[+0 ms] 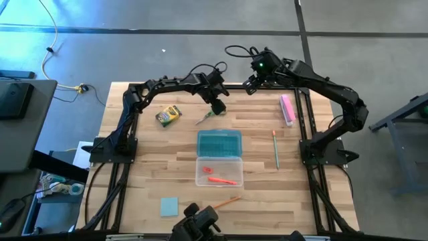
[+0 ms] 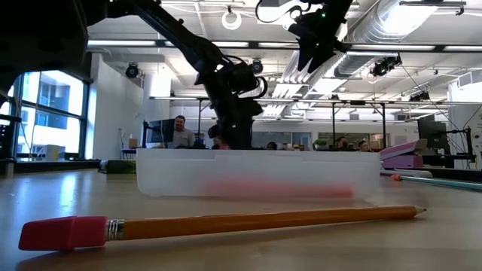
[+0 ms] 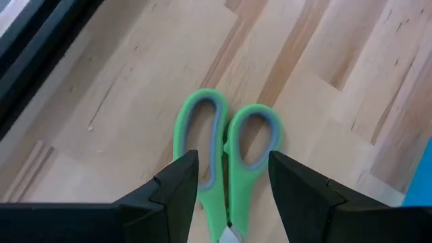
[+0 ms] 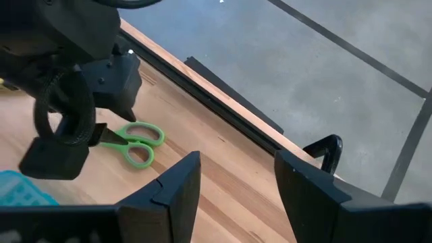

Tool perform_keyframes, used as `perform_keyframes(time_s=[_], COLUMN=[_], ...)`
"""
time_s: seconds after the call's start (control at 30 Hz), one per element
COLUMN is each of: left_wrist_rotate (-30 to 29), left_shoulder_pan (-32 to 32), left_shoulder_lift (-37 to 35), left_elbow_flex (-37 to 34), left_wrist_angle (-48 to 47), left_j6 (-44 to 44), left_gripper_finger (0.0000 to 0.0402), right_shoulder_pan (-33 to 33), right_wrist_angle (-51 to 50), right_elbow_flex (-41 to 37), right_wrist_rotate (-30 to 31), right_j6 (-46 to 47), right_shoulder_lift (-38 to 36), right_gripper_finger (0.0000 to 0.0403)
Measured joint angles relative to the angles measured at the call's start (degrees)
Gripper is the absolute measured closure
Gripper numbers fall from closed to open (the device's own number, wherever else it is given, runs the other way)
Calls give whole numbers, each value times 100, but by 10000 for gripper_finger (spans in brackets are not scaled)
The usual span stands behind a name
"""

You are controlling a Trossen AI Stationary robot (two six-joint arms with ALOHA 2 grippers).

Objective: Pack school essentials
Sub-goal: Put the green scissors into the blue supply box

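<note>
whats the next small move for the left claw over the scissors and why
Probably close the left claw on the green-handled scissors. Its fingers stand open on either side of the handles, just below the loops, with the scissors lying flat on the table, so it looks lined up for a grasp.

Wooden table (image 1: 147, 167) with scattered stationery (image 1: 168, 116)

Glossy green plastic scissors (image 3: 226, 158) on smooth pale wooden table (image 3: 324, 61).
</note>
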Motion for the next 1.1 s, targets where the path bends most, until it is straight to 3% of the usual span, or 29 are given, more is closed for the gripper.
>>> perform_keyframes(time_s=[0.23,0.77,0.97,1.1], left_wrist_rotate=[192,221,797,534], left_shoulder_pan=[0,119,312,295], left_shoulder_lift=[408,408,532,532], left_elbow_flex=[-2,56,80,83], left_wrist_angle=[-1,-161,-552,-706], left_j6=[-48,-443,-373,-324], left_gripper_finger=[233,233,233,233], right_shoulder_pan=[2,4,2,2], right_wrist_angle=[-2,-2,-1,0], right_elbow_flex=[0,0,0,2], right_wrist_rotate=[-2,-111,-111,-112], right_j6=[42,195,195,197], right_shoulder_lift=[0,0,0,0], right_gripper_finger=[222,222,222,222])
